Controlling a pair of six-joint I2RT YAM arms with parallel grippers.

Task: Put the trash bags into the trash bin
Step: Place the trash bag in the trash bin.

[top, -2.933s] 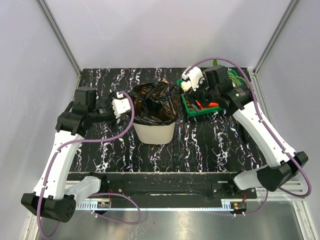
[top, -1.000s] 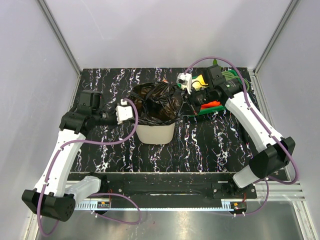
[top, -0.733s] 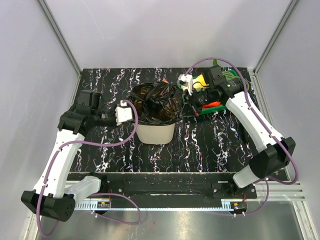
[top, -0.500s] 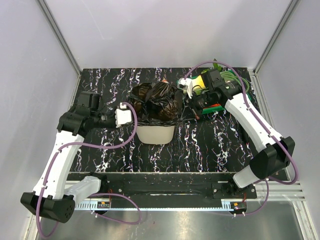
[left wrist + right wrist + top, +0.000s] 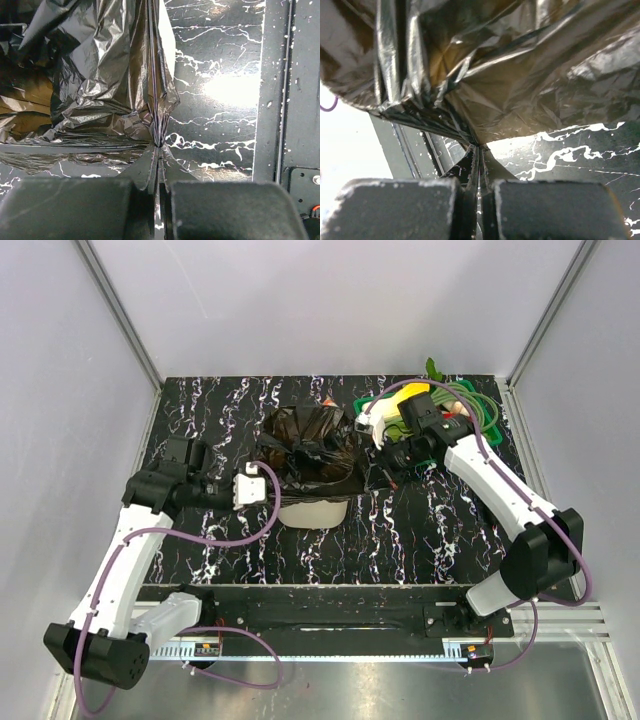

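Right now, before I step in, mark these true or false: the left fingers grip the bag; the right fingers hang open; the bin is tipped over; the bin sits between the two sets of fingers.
1. The left fingers are shut on a fold of the trash bag. True.
2. The right fingers hang open, clear of the bag. False: they are shut on a fold of the bag too.
3. The trash bin lies tipped on its side. False: it stands upright, with the bag draped over its mouth.
4. Seen from above, the bin stands between the two sets of fingers. True.
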